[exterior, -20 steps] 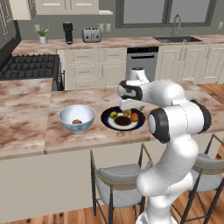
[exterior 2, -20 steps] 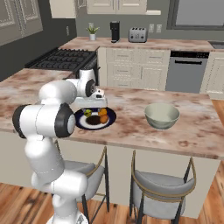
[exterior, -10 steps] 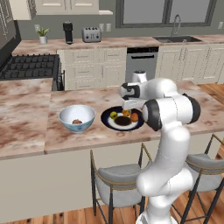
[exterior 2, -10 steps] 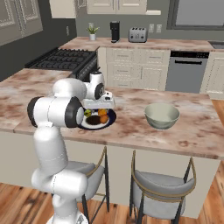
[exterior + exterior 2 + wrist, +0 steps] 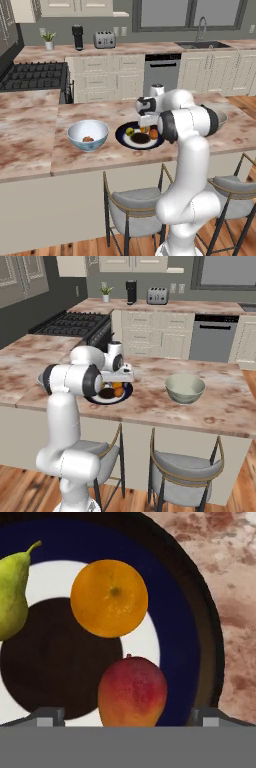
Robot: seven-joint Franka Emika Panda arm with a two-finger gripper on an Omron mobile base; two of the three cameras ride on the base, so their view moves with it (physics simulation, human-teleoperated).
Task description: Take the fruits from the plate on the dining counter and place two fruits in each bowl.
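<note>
The claw [image 5: 125, 719] has come down low over the plate [image 5: 192, 637], fingers wide apart and empty; the red-orange fruit [image 5: 131, 693] lies between them, so grasping seems next.

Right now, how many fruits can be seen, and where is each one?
4. On the plate: a pear, an orange and a reddish fruit. A fourth brownish fruit lies in the blue-white bowl. The arm may hide others.
</note>
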